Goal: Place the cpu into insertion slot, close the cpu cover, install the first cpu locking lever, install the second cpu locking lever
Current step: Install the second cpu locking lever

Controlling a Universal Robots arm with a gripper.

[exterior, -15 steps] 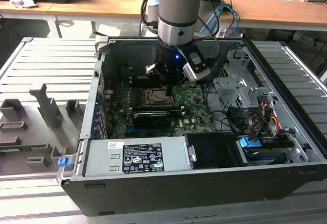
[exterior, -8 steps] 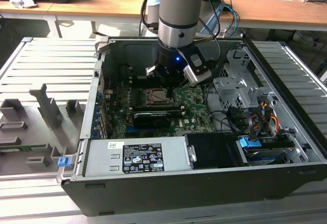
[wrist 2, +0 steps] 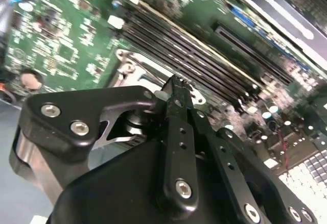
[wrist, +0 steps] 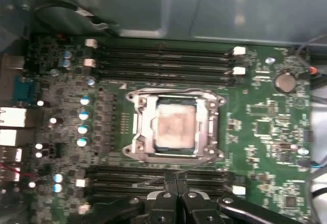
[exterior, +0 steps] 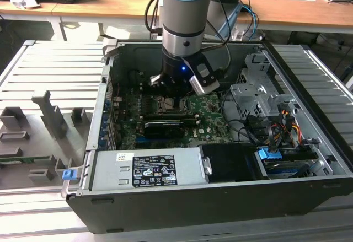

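we've got the cpu (wrist: 175, 127), dull silver square, seated under the cpu cover (wrist: 204, 127); gripper (wrist: 174, 179) pinched narrow at its 6 o'clock, holding nothing.

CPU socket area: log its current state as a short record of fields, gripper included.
cpu: seated in the insertion slot, silver top showing
cpu cover: lying flat around the chip
gripper: fingers together, at the socket's edge beside the memory slots side opposite; nothing held
motherboard: inside the open computer case, arm reaching down over it
power supply: grey box at the case's near edge in the exterior view
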